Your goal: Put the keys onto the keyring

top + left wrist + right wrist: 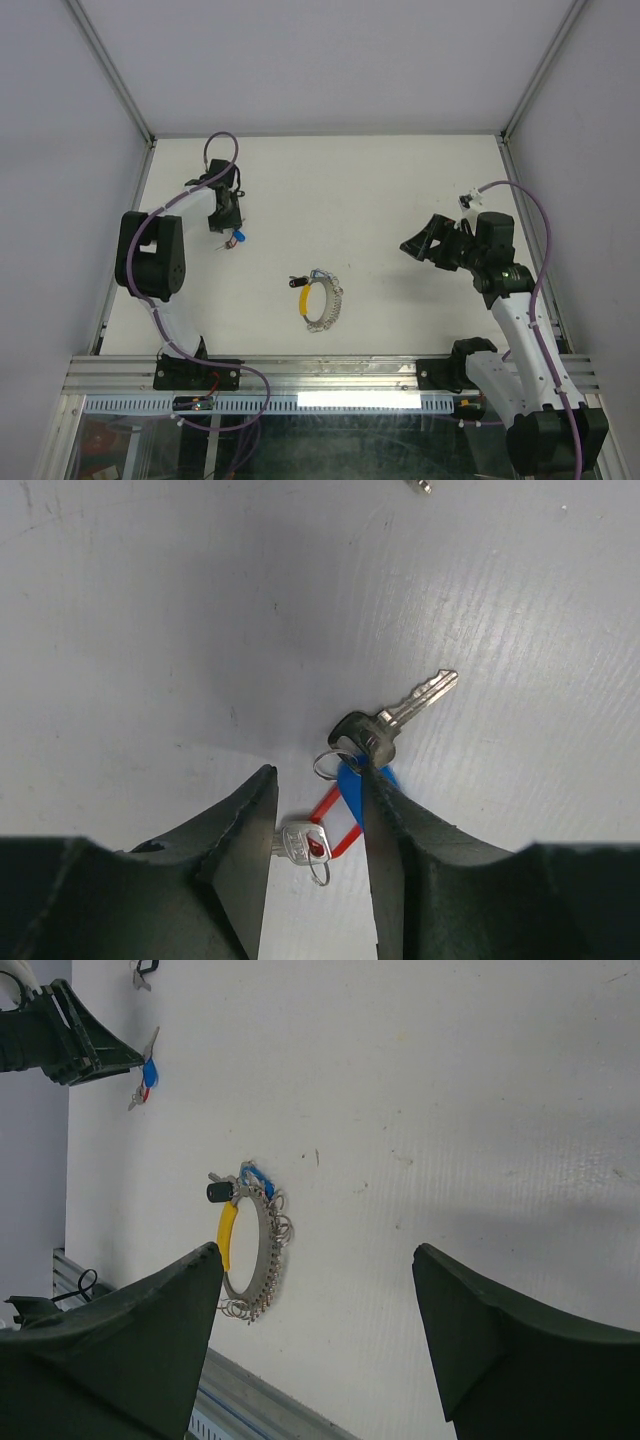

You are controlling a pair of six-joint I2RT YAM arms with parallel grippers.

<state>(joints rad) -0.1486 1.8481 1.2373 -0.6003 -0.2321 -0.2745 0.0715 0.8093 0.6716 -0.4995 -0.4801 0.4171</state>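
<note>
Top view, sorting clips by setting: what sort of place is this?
Probably a lab robot cell: white table, blank panel walls, aluminium framing, left arm and right arm bolted on.

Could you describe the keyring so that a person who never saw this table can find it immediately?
On the white table, look near the centre, slightly toward the front edge. The keyring lies there: one large thin ring, part yellow, part silvery, far wider than the small tagged keys to its upper left.

Keys at the dark left gripper were silvery, tags blue and red; keyring was part yellow, part beaded silvery-grey.
</note>
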